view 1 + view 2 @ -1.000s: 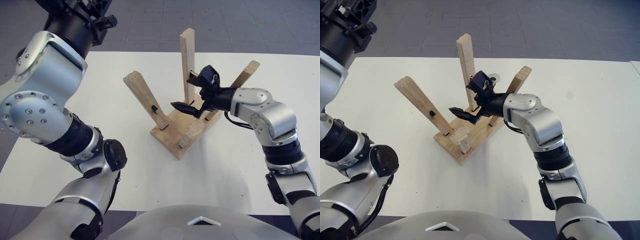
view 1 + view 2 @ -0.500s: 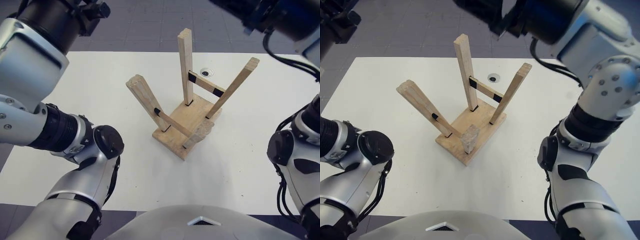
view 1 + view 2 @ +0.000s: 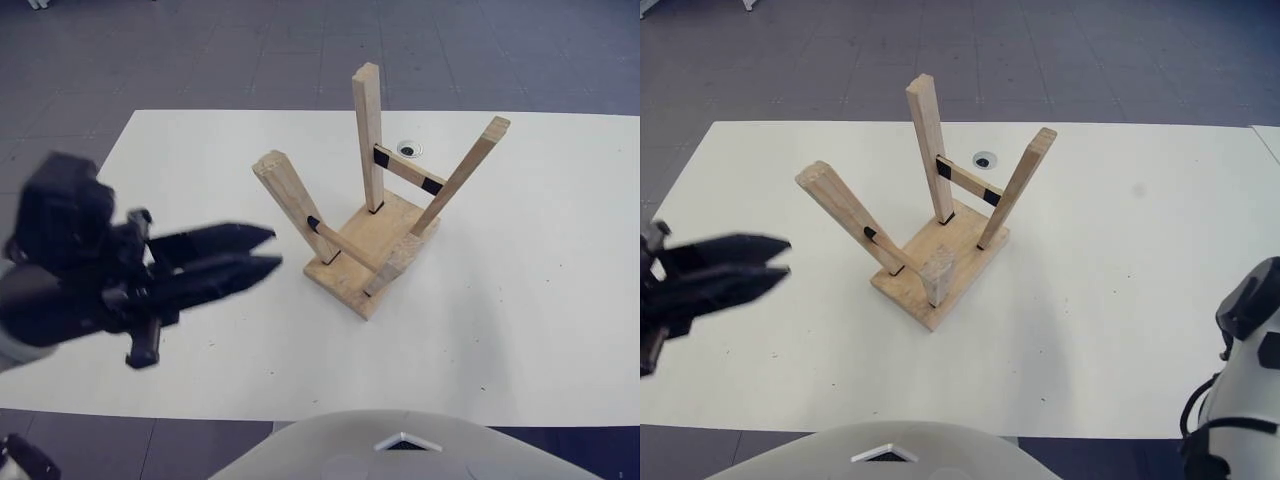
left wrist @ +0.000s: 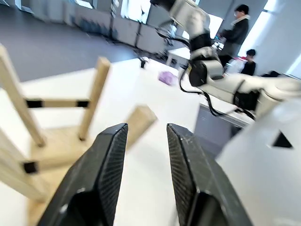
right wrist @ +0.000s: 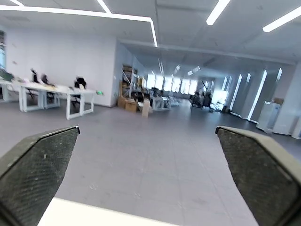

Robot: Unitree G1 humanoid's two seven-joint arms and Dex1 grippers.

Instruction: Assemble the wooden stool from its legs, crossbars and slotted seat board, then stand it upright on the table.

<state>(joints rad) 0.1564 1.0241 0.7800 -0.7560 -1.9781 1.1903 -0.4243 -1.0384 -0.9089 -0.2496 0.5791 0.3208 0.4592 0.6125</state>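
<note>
the left pincer (image 3: 272,248) hovers over the surface (image 3: 520,330), fingers slightly apart with nothing between them, tips aimed at the stool (image 3: 345,232) nearby. the right pincer (image 5: 147,132) is spread wide and empty, facing the room. the stool sits upside down mid-surface, seat board (image 3: 375,262) flat, legs up, crossbars fitted. turning it over seems to be what remains. grabbing one leg could pull a joint loose or topple it. a cable hole (image 3: 408,149) lies behind the stool, and nothing blocks the approach.
</note>
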